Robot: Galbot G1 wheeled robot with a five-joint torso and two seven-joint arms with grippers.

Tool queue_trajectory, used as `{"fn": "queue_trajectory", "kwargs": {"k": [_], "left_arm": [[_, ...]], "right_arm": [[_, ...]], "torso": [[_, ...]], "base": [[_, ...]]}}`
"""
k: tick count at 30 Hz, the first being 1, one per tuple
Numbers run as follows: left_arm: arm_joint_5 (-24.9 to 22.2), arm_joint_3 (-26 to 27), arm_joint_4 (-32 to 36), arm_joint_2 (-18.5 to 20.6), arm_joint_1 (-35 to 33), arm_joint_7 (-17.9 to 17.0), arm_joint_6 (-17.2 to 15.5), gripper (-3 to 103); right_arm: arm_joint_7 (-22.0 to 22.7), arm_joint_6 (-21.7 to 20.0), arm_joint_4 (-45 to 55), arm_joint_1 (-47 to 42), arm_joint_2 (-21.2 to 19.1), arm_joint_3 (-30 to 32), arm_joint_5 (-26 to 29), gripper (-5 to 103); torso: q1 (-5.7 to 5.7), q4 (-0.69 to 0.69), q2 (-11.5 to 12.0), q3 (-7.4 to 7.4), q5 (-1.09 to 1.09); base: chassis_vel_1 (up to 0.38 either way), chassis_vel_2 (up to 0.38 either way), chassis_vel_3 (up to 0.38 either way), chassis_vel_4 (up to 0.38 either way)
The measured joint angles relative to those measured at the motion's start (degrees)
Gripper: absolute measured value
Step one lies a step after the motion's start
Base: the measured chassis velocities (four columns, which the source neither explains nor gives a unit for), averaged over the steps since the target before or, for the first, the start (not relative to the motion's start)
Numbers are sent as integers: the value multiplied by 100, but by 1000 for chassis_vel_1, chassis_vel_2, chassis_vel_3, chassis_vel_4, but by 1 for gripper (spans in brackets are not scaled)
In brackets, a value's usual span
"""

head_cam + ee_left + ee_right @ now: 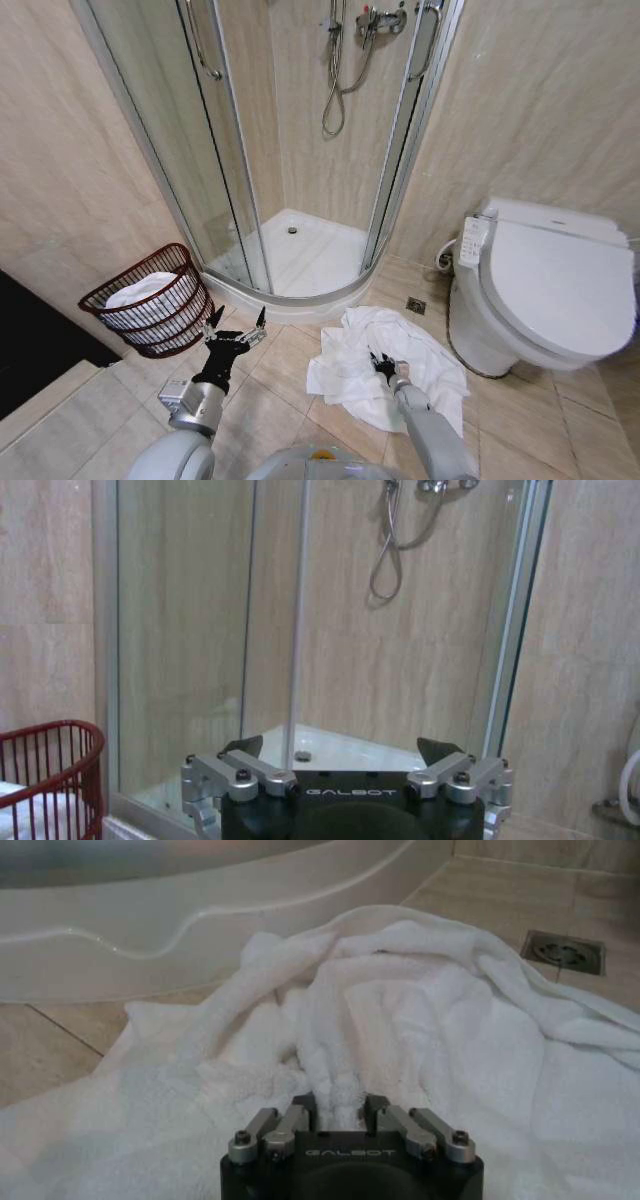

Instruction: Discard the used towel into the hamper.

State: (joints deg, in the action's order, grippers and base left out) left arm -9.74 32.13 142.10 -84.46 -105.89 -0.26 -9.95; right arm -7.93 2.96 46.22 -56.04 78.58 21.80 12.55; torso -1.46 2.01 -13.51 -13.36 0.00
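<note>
A white towel (385, 365) lies crumpled on the tiled floor between the shower tray and the toilet. My right gripper (381, 363) is down on it, closing on a pinched ridge of the towel (340, 1087). The hamper (150, 300), a dark reddish-brown wire basket with white cloth inside, stands at the left by the shower glass; its rim (60, 754) shows in the left wrist view. My left gripper (238, 327) hovers open just right of the hamper, its fingers (243, 746) spread wide and holding nothing.
A curved glass shower enclosure (300, 150) with a raised white tray (300, 260) stands straight ahead. A white toilet (545, 290) sits at the right. A floor drain (416, 306) lies beside the towel. A dark threshold (30, 345) runs along the left.
</note>
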Motion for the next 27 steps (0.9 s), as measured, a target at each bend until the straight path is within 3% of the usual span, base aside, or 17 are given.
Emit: {"fn": "queue_trajectory", "kwargs": {"k": [12,27], "left_arm": [[0,0,0,0,0,0,0,100],[0,0,0,0,0,0,0,100]], "right_arm": [[12,30,292,-213,-16,149,26,3],[99,172,1376,-839,88,714,-434,2]], "torso": [[0,0,0,0,0],[0,0,0,0,2]], "base": [[0,0,0,0],[0,0,0,0]]}}
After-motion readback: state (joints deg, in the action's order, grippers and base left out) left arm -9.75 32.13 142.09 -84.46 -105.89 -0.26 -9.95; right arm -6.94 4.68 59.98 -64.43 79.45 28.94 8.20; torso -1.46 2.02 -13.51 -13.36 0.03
